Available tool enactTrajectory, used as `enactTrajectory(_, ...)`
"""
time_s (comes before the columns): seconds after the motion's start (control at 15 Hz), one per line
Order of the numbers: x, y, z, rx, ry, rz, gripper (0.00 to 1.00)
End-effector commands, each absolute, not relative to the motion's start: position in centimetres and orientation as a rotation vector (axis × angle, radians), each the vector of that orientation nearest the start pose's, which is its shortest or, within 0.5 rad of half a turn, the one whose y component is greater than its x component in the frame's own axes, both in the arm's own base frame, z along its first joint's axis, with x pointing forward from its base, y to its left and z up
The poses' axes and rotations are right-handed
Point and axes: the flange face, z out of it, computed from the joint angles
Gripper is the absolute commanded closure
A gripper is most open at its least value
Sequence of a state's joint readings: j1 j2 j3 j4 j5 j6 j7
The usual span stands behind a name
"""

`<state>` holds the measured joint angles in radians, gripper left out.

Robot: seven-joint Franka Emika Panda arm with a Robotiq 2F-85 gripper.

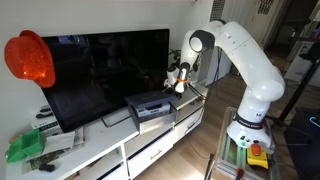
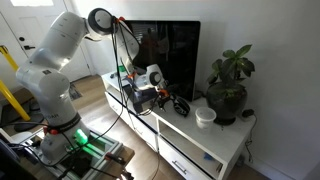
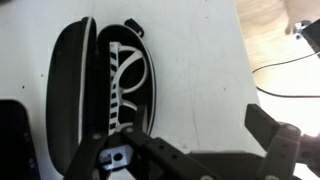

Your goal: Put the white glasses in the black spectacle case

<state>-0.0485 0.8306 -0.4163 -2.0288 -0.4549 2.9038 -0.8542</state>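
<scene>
Over at the left edge of the wrist view lies the black spectacle case (image 3: 62, 95), open on the white counter (image 3: 200, 70), with its lid swung out to the left. Just beside the lid, in the tray half, sit the white glasses (image 3: 125, 85). The frame lies lengthwise along the case and inside its rim.

Low in that view the fingers (image 3: 272, 135) are spread wide with nothing between them. One tip overlaps the near end of the case in the picture. The other stands well off to the right over bare counter. I cannot tell whether either touches anything. A thin cable (image 3: 290, 80) trails across the far right.

Standing back, in an exterior view an orange-red round thing (image 1: 30, 58) is at the far left. Next comes a big dark television (image 1: 110, 65) with a black box (image 1: 150, 108) in front of it. The white arm (image 1: 240, 60) bends down from the right toward the counter's end. In an exterior view from another spot, a white cup (image 2: 205, 117) and a potted plant (image 2: 228, 85) stand at the right end of the counter.
</scene>
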Motion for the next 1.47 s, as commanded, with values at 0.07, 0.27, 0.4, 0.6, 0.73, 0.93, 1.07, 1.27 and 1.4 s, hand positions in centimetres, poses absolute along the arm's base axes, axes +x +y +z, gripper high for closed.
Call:
enactTrajectory(0.07, 51.9, -23.2, 9.3, -3.121, -1.356, 0.412, 0.0)
enactTrajectory(0.27, 52.2, -23.6, 11.9, -3.244, -1.082, 0.374, 0.0)
enactTrajectory(0.4, 52.3, -24.2, 14.1, -3.322, -0.92, 0.345, 0.0)
enactTrajectory(0.6, 52.3, -25.7, 17.6, -3.412, -0.655, 0.284, 0.0)
enactTrajectory(0.73, 52.0, -26.7, 19.6, -3.445, -0.476, 0.246, 0.0)
enactTrajectory(0.93, 51.3, -28.1, 22.0, -3.477, -0.206, 0.179, 0.0)
enactTrajectory(1.07, 50.9, -28.8, 23.2, -3.482, -0.029, 0.13, 0.0)
enactTrajectory(1.27, 50.2, -29.4, 24.6, -3.462, 0.234, 0.044, 0.0)
enactTrajectory(1.4, 49.9, -29.4, 25.2, -3.434, 0.407, -0.018, 0.0)
